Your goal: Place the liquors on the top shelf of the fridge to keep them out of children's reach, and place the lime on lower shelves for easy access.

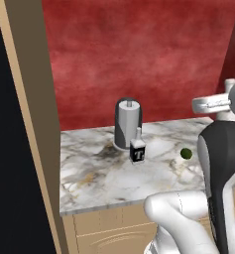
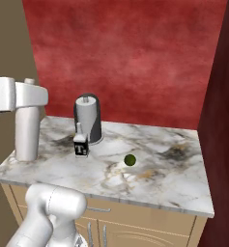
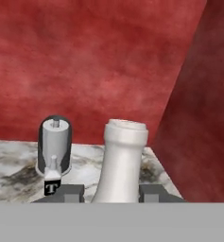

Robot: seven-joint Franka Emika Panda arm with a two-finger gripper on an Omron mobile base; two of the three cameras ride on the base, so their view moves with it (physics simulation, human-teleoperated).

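Observation:
My gripper (image 3: 112,194) is shut on the slim liquor bottle (image 3: 123,156), with its white neck rising between the two fingertips. In the right base view the gripper (image 2: 31,94) holds this bottle (image 2: 27,130) upright near its top, over the counter's left end. I cannot tell whether its base touches the marble. The square liquor bottle with the black "T" label (image 1: 137,151) (image 2: 80,144) stands in front of the paper-towel roll. The lime (image 1: 186,154) (image 2: 130,159) lies on the marble to its right. The fridge's shelves are out of view.
A grey paper-towel roll (image 1: 127,121) (image 2: 88,118) stands at the back of the marble counter (image 2: 174,178), against a red wall. A tall tan panel (image 1: 32,124) with a black face beside it borders the counter's left. A dark red side wall (image 2: 222,120) closes the right.

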